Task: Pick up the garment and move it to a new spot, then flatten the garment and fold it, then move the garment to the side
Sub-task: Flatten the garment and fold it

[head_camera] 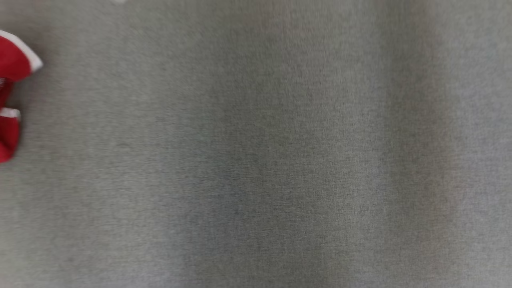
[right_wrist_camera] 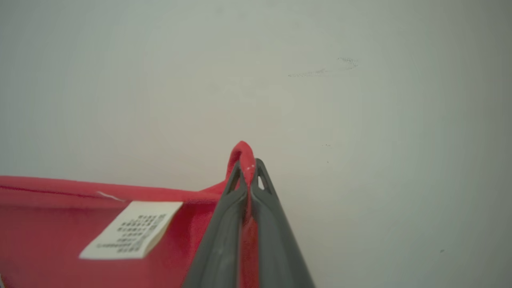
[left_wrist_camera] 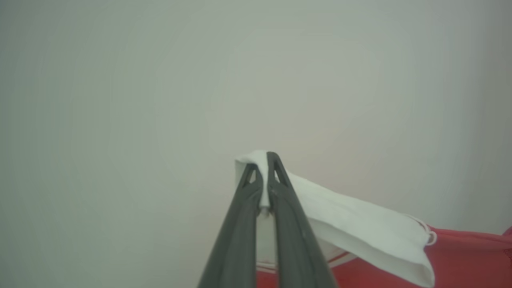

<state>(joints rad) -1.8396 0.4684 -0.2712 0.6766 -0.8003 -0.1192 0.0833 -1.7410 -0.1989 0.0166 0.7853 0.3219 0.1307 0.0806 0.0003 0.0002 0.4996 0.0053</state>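
Pretty plain backdrop tbh: a grey counter [head_camera: 280, 160] with a fine woven-looking texture is seen from above, slightly blurred. Soft broad bands of shade are laid across it, darker mid-scene, paler toward the right. In the right wrist view a faint smudge [right_wrist_camera: 320, 72] can be spotted on the pale surface.

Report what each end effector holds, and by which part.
The left end effector pinches the red garment by its white trim; the right end effector pinches a fold of its red edge.
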